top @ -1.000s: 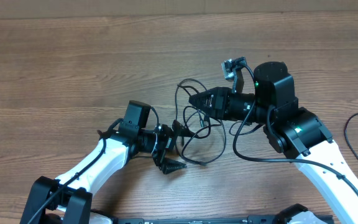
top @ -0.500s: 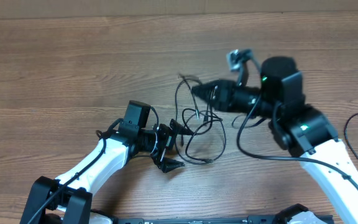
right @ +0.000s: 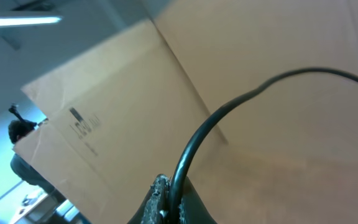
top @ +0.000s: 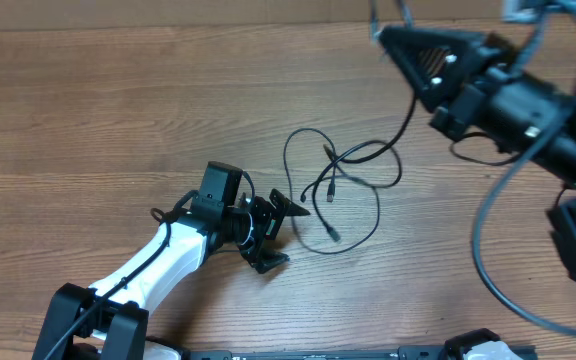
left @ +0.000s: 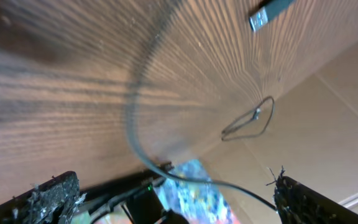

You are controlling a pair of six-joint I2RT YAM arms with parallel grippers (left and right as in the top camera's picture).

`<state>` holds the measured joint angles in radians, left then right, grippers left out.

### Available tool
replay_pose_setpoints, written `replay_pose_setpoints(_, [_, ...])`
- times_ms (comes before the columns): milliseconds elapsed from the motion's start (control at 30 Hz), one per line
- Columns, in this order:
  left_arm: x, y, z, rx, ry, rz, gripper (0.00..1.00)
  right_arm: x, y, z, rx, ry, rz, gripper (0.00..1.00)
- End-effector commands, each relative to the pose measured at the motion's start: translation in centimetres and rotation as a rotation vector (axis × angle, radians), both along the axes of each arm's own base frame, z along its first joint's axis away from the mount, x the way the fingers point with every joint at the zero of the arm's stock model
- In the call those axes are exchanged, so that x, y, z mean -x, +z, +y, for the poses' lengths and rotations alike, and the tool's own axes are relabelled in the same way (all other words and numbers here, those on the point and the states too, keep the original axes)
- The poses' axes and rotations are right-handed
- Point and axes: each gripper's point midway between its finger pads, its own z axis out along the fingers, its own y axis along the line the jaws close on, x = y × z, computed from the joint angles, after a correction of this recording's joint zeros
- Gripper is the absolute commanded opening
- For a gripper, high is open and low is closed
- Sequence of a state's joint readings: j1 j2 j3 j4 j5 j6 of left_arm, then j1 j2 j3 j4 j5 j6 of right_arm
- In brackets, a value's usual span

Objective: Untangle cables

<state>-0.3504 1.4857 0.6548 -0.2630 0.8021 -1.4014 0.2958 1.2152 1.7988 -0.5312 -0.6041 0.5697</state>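
On the wooden table (top: 118,100), the cables (top: 353,215) lie as a loose tangle of thin black loops near the middle, just beyond the left gripper (top: 286,236). Two small plug ends show inside the loops, one (top: 330,190) near the centre and one (top: 335,235) lower down.

The left gripper sits low over the wood with its jaws spread wide and nothing between them. In the left wrist view its two fingers (left: 55,199) stand far apart at the bottom corners, a cable (left: 135,106) arcs across the wood ahead of them, and a silvery plug (left: 269,14) lies at the top edge.

The right gripper (top: 388,38) hangs high above the table, close to the overhead camera. Its jaws are closed tight on one cable, a strand (top: 398,125) that runs up from the tangle. The right wrist view shows that cable (right: 197,143) pinched at the fingertips (right: 160,202).

Behind it stands cardboard (right: 123,74) with a dark printed mark (right: 82,127), too blurred to read.
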Motion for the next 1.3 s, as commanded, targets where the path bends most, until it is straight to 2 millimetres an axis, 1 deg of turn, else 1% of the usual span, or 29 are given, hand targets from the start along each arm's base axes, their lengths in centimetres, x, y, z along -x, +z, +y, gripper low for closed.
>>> replay_pose_setpoints(0, [-0.7,-0.6,0.7,-0.068,-0.006,-0.079,1.00,1.6,3.7,-1.5,-0.011,-0.071,-0.131,0.04])
replay_pose_setpoints(67, [-0.7,-0.6,0.7,-0.069,-0.015,-0.089,1.00,1.8,4.6,-2.0,-0.021,-0.096,-0.151,0.04])
replay_pose_setpoints(133, [-0.5,-0.4,0.5,-0.057,-0.030,-0.093,1.00,1.8,5.0,-2.4,-0.026,-0.120,-0.161,0.04])
replay_pose_setpoints(200, [-0.1,0.0,0.1,-0.023,-0.054,-0.091,0.99,1.4,5.0,-2.6,-0.028,-0.143,-0.157,0.04])
replay_pose_setpoints(300, [0.6,1.2,-0.8,0.066,-0.097,-0.077,1.00,0.7,4.4,-2.4,-0.019,-0.143,-0.136,0.04])
replay_pose_setpoints(367, [0.2,2.7,-1.7,0.143,-0.141,-0.145,0.99,0.3,3.9,-2.1,-0.012,-0.138,-0.117,0.04])
replay_pose_setpoints(433, [-0.8,4.2,-2.5,0.203,-0.185,-0.277,1.00,-0.2,3.3,-1.8,-0.004,-0.131,-0.096,0.04])
replay_pose_setpoints(500, [-1.9,5.2,-2.9,0.225,-0.198,-0.372,0.99,-0.2,3.1,-1.2,0.001,-0.104,-0.090,0.04])
replay_pose_setpoints(567, [-2.8,5.4,-2.9,0.209,-0.170,-0.408,1.00,0.2,3.3,-0.8,0.000,-0.072,-0.102,0.04])
replay_pose_setpoints(600, [-3.3,5.2,-2.7,0.190,-0.134,-0.392,0.99,0.3,3.4,-0.7,-0.002,-0.069,-0.106,0.04])
replay_pose_setpoints(667, [-3.9,4.6,-2.3,0.159,-0.043,-0.306,1.00,0.5,3.6,-0.7,-0.005,-0.065,-0.117,0.04])
replay_pose_setpoints(767, [-3.9,4.4,-2.4,0.172,0.073,-0.137,1.00,1.2,4.1,-0.6,-0.011,-0.043,-0.134,0.04])
replay_pose_setpoints(800, [-4.0,4.3,-2.6,0.169,0.098,-0.113,1.00,1.5,4.1,-0.5,-0.011,-0.027,-0.140,0.04])
replay_pose_setpoints(867, [-4.6,4.5,-3.1,0.165,0.130,-0.125,1.00,2.2,4.3,-0.2,-0.010,0.007,-0.153,0.04])
replay_pose_setpoints(933, [-5.3,5.1,-3.9,0.170,0.155,-0.169,1.00,2.7,4.4,0.2,-0.007,0.043,-0.162,0.04])
replay_pose_setpoints(1000, [-6.1,5.9,-4.8,0.181,0.200,-0.207,1.00,3.0,4.3,0.4,-0.008,0.067,-0.158,0.04])
replay_pose_setpoints(1067, [-6.6,6.1,-5.4,0.174,0.260,-0.214,1.00,3.3,4.3,0.6,-0.005,0.084,-0.159,0.04])
replay_pose_setpoints(1167, [-6.5,5.5,-6.3,0.154,0.362,-0.148,1.00,3.7,4.2,0.9,0.000,0.115,-0.161,0.04])
replay_pose_setpoints(1267, [-6.3,6.2,-8.0,0.187,0.364,-0.177,1.00,4.2,4.1,1.1,0.005,0.148,-0.162,0.04])
